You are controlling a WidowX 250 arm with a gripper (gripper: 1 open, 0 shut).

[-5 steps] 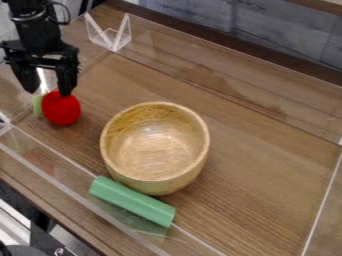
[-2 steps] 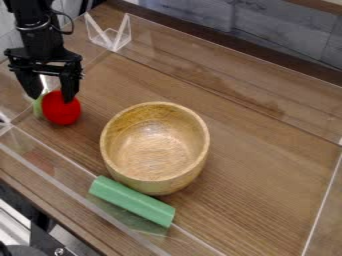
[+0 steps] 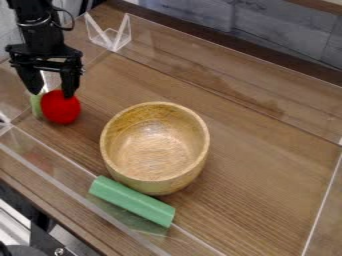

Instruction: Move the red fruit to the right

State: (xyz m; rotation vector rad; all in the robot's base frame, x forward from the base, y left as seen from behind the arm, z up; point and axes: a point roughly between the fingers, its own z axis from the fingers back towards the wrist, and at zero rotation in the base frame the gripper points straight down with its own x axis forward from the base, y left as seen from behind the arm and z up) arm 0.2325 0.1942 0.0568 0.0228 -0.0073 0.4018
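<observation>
Red fruit (image 3: 59, 107) is seen left of the wooden bowl (image 3: 156, 146), straddled by the wide-open, empty hand (image 3: 50, 88).

- The wooden bowl (image 3: 156, 146) fills the middle of the frame, standing between the red fruit (image 3: 59, 106) at left and the open wood of the table (image 3: 267, 140) at right.
- The green block (image 3: 131, 201) lies just below the bowl, by the lower clear wall (image 3: 54, 175).
- A bare strip of table runs above the bowl, from upper left to right.
</observation>
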